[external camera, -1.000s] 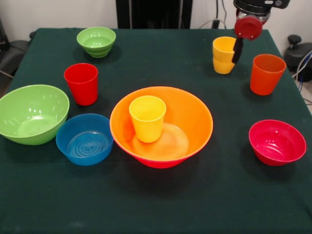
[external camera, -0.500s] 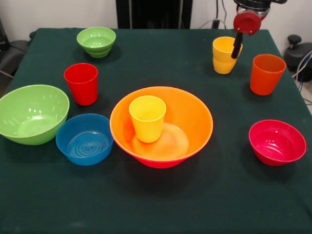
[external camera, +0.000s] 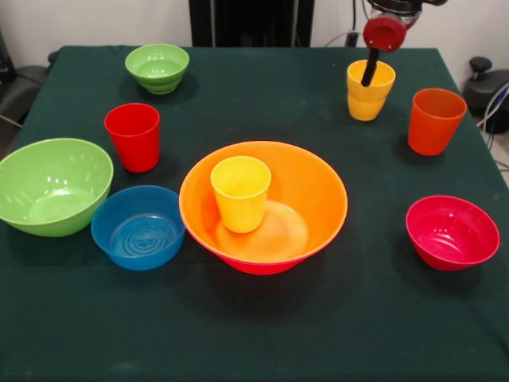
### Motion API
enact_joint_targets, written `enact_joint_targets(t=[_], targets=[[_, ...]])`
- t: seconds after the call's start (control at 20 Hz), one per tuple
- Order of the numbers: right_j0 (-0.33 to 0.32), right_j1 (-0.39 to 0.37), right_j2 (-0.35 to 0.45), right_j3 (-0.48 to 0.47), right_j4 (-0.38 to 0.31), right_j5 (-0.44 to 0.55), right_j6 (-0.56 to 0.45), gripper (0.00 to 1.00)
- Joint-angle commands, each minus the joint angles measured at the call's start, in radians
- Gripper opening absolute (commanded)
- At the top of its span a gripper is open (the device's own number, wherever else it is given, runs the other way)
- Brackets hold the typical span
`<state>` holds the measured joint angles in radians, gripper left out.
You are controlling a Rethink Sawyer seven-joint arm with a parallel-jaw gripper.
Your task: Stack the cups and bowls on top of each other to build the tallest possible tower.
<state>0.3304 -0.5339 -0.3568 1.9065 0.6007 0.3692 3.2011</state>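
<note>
Pincer (external camera: 369, 78) at the table's far right in the front view, hanging from a red round fitting at the top edge. Only one dark finger (external camera: 371, 67) visible, slanting down to the mouth of a yellow cup (external camera: 369, 99); whether apart or together cannot be told. Shifted left against the earlier frames, from beside that cup's right edge to over its opening; wrist also slightly higher in the picture.

Yellow cup upright, a seam round its middle, as of two nested pieces. Just to the right, apart from it, an orange cup (external camera: 434, 121), upright and tapered. Nearer the camera on the right, a small red bowl (external camera: 452, 232), open side up.

At the centre, the large orange bowl (external camera: 318, 191), glossy, its own red outside showing below the rim. Inside it, left of middle, a second yellow cup (external camera: 240, 193), upright.

Left of centre, a small blue bowl (external camera: 137, 227), close against the orange bowl and touching the larger green bowl (external camera: 52, 185). Behind these, a red cup (external camera: 133, 136), upright. At the back left, a small green bowl (external camera: 157, 68).

All cups and bowls on the dark green table (external camera: 262, 334) unchanged in position from the earlier frames.
</note>
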Motion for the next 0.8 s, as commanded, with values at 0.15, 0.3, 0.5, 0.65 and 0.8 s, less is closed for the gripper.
enact_joint_targets(t=[0.15,0.3,0.5,0.65,0.8], targets=[[-0.032,0.027,0.15,0.084,0.025,-0.13,0.105,1.0],[-0.027,0.045,0.157,0.076,0.026,-0.139,0.111,1.0],[-0.035,0.076,0.167,0.064,0.025,-0.166,0.109,1.0],[-0.04,0.08,0.174,0.065,0.024,-0.172,0.106,1.0],[-0.047,0.083,0.189,0.061,0.02,-0.177,0.095,1.0]])
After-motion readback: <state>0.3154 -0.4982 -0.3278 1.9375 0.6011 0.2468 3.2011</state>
